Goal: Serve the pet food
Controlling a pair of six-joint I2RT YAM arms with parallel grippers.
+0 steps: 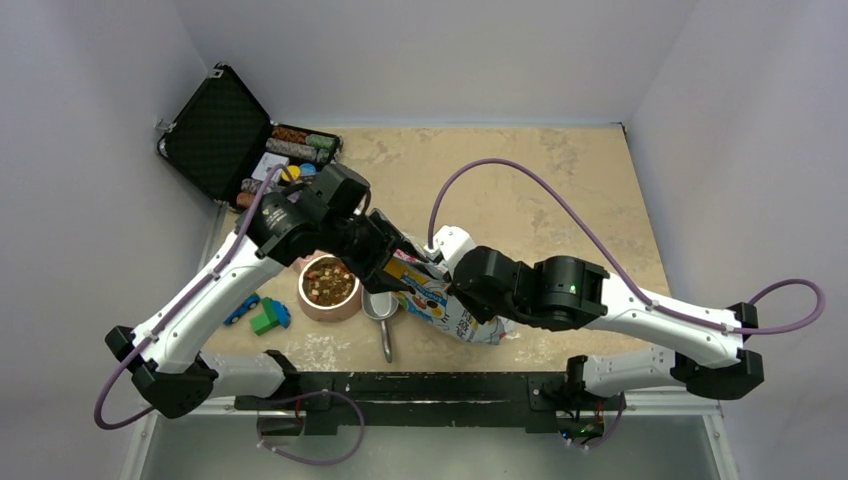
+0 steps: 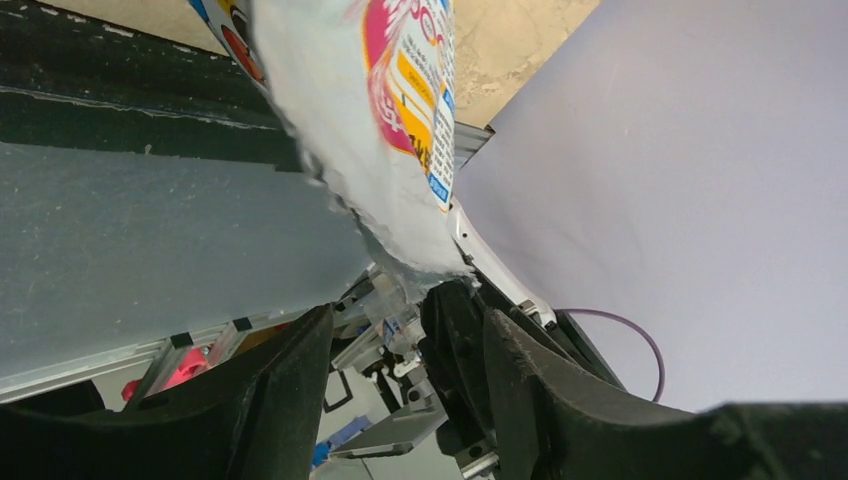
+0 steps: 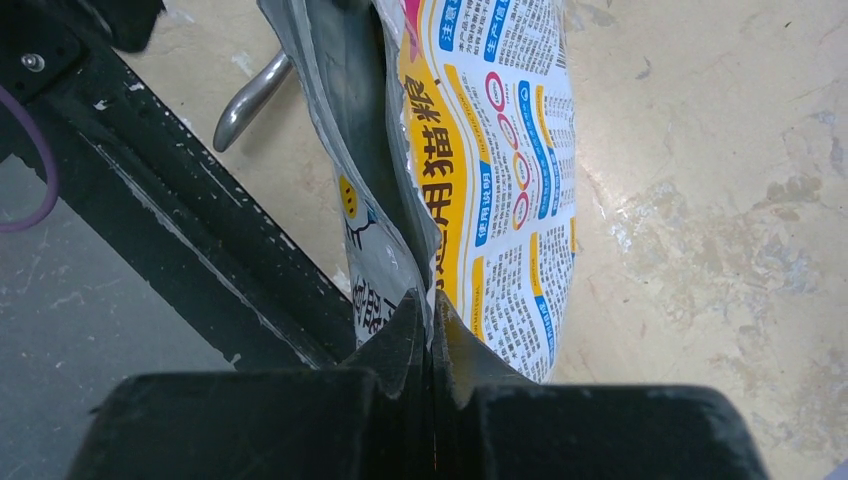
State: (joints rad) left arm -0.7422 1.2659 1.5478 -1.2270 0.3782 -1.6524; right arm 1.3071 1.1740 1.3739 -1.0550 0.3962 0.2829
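Though largely covered by both wrists from above, recognisable by its red, yellow and blue print: the glossy white bag [image 1: 450,312], held up above the tan table [image 1: 570,190] by the right gripper with only its lower end clear of the arms. Mouth end lost under the black wrist housings in that view.

Closer in, from the right wrist: right gripper [image 3: 432,315] pressed fully together on a thin edge of the bag, foil creased and pinched between the two fingers, printed panel running off the top of the picture.

From the left wrist: left gripper [image 2: 405,325] standing wide, fingers [image 2: 285,390] well apart, ragged torn edge of the bag hanging just above the gap, clamped by neither. Contact with either finger impossible to judge.

Pet food [image 1: 328,284] heaped in a round bowl [image 1: 304,302] left of the bag, brown and tan pieces, upper rim cut off by the left arm. Any kibble inside the bag not visible.

Between bowl and bag, a metal scoop [image 1: 381,306], cup partly shadowed, handle pointing toward the near edge.

Far left corner: open black case [image 1: 215,130] with coloured chips [image 1: 295,148]. Toy blocks [image 1: 267,319] near the left arm.
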